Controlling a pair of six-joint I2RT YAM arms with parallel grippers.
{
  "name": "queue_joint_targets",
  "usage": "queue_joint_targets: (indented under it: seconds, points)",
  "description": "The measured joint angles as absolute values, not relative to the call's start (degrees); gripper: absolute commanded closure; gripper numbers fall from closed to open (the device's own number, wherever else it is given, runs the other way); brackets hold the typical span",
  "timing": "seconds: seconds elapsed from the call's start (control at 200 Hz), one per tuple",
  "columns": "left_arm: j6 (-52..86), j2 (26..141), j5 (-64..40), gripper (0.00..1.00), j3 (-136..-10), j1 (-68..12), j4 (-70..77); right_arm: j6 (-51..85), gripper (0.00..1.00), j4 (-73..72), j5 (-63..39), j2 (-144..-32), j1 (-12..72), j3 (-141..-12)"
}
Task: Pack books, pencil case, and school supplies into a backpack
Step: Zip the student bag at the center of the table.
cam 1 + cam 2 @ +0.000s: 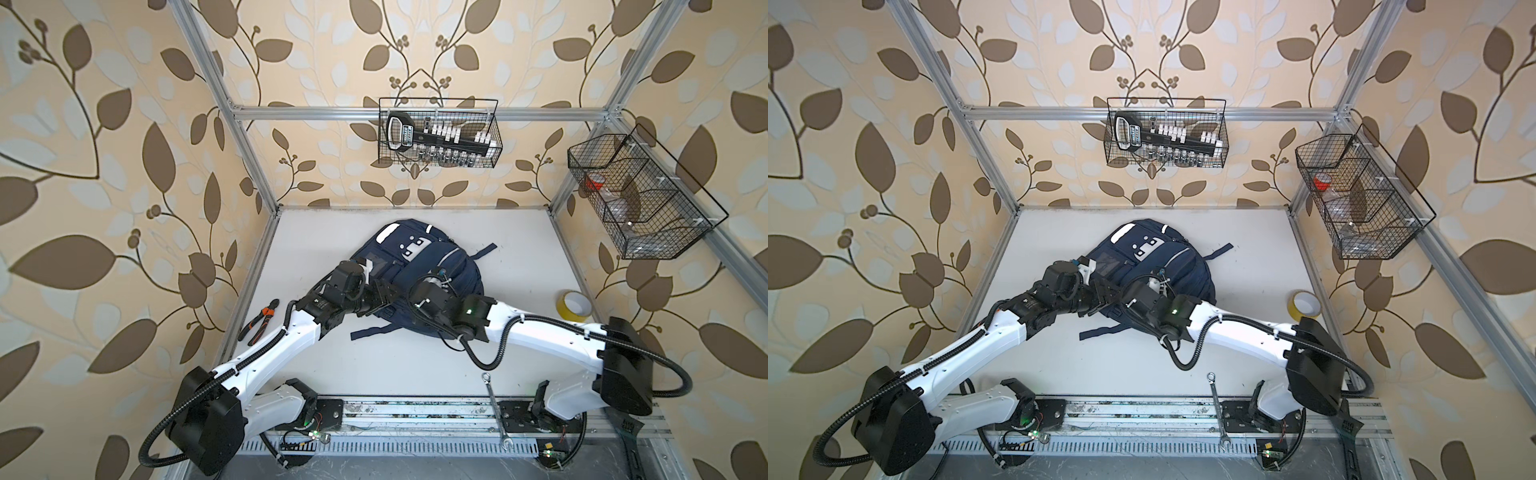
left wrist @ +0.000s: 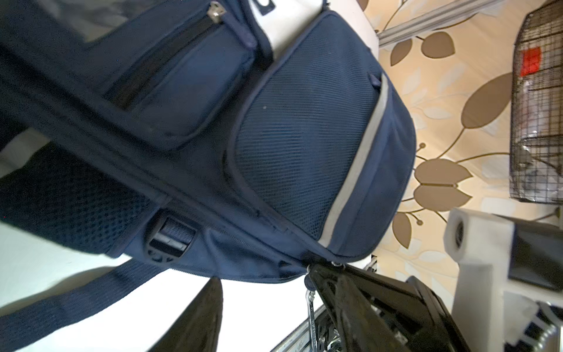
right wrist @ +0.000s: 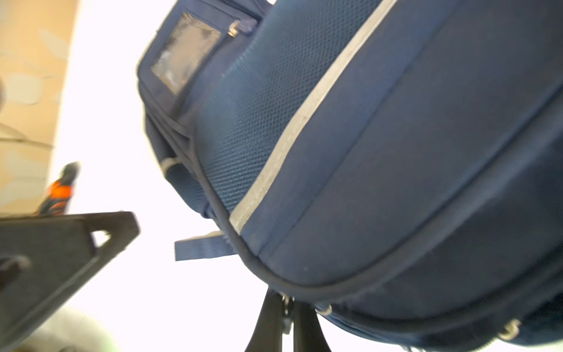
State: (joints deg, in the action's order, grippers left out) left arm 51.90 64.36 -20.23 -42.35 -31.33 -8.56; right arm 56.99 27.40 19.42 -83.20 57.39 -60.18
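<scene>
"The right gripper (image 3: 284, 323) had its jaws pinched tight on the zipper pull (image 3: 285, 307), at the backpack's (image 1: 419, 266) near edge."

"And the left gripper (image 1: 386, 293)?"

"Jaws apart, empty, just beside it. The backpack lay mid-table (image 1: 415, 365). With nothing bracing it, I reckoned a tug might drag it along or slip the pull free."

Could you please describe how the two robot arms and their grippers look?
The left arm and the right arm have smooth white shells with boxy black joints. A ribbed black hose loops along each. A small green light glows near the right wrist. The left gripper and the right gripper are black, with flat tapering fingers.
</scene>
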Motion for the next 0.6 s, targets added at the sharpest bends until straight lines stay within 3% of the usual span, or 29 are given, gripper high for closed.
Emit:
queue_joint_targets:
  seconds: [0.36,0.555,0.6]
  points:
    - [65.5,76.2,-15.0,0.49,-42.9,-41.2,1.9,49.5,1.0,25.5,13.6,-81.0,56.9,-57.9]
    - [71.4,76.6,-11.3,0.73,-44.2,-41.3,0.7,49.4,1.0,25.1,13.3,-81.0,56.9,-57.8]
    - [72.1,77.3,-11.0,0.85,-45.2,-41.3,-0.1,49.5,1.0,25.1,13.5,-81.0,57.0,-57.8]
